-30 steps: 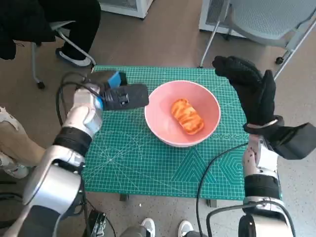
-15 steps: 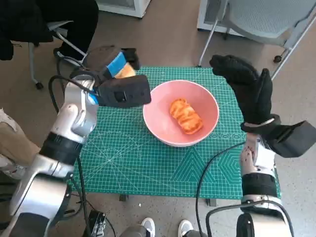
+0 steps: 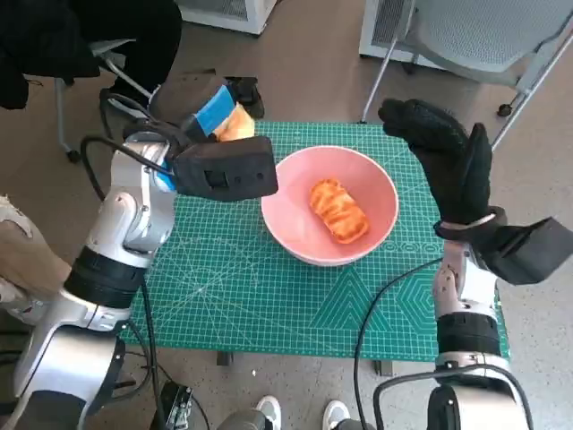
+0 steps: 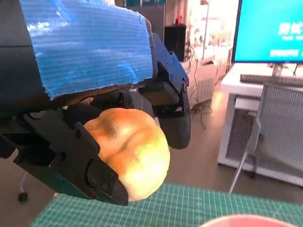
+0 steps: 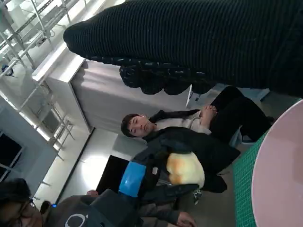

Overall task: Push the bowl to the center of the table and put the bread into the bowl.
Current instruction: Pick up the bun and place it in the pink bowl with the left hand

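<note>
Pink bowl (image 3: pixel 329 204): stands on the green cutting mat (image 3: pixel 233 287) covering the desk, nearer the far edge than the near one, about midway between the side edges. It contains one orange glazed bread piece (image 3: pixel 339 211).

Bread roll (image 4: pixel 130 158): pale golden, raised above the desk's far left corner, clamped in the left hand (image 3: pixel 208 112).

Right hand (image 3: pixel 445 157): gloved, raised above the desk's far right part, beside the bowl, fingers extended, holding nothing.

Person (image 5: pixel 189 130): seated beyond the desk.
</note>
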Motion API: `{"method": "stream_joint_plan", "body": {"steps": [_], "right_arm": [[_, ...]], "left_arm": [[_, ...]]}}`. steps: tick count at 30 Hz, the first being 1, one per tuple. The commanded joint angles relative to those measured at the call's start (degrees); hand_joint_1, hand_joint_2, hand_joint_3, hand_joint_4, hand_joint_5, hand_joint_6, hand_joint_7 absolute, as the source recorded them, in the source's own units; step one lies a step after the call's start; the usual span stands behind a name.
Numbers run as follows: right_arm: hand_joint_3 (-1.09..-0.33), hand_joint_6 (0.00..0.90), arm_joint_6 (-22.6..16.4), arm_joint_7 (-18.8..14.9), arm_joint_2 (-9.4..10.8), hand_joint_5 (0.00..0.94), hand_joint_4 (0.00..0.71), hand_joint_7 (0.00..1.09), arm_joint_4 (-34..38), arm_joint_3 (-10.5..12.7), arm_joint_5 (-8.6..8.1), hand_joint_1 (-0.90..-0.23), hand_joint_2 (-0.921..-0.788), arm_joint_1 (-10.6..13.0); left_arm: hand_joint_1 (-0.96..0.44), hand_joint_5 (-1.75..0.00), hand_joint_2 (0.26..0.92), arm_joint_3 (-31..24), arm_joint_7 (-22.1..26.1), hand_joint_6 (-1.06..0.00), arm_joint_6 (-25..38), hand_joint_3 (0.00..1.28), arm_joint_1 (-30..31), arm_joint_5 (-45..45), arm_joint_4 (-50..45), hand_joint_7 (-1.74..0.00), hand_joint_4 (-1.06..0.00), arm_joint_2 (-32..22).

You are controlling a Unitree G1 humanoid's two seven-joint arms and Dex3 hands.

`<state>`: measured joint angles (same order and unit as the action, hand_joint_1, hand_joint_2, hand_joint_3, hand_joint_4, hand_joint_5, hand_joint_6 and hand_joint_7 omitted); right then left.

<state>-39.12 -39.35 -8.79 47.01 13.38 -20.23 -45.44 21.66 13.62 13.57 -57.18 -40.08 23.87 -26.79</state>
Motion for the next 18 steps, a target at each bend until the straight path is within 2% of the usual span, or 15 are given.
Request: {"method": "stream_joint_plan", "body": {"steps": [1,10,15,18], "right_arm": [[-0.764,0.001,-0.07,-0.44,0.09,0.0,0.171,0.54,0.43,0.02,-0.13,-0.676,-0.921,1.0],[-0.766,0.0,-0.04,-0.16,-0.04,0.0,0.17,0.54,-0.39,0.16,-0.2,-0.679,-0.921,1.69],[-0.766,0.0,-0.59,0.4,-0.36,0.0,0.17,0.54,-0.66,0.26,0.27,-0.68,-0.921,2.28],[-0.767,0.0,-0.89,0.92,-0.57,0.0,0.17,0.54,-1.06,0.24,0.66,-0.68,-0.921,2.69]], "left_arm": [[0.0,-1.1,0.888,1.14,1.04,-0.68,0.44,0.06,-1.99,-0.95,-2.71,-1.07,-0.8,2.75],[0.0,-1.1,0.89,3.66,1.49,-0.69,-1.47,0.04,-2.98,-1.24,-3.79,-1.04,-0.81,7.7],[0.0,-1.2,0.909,4.71,0.06,-0.67,-4.95,0.05,-4.56,-0.95,0.26,-1.02,-0.76,9.91],[0.0,-1.31,0.917,5.06,-0.56,-0.6,-6.46,0.11,-5.18,-1.05,2.31,-1.09,-0.66,10.79]]}}
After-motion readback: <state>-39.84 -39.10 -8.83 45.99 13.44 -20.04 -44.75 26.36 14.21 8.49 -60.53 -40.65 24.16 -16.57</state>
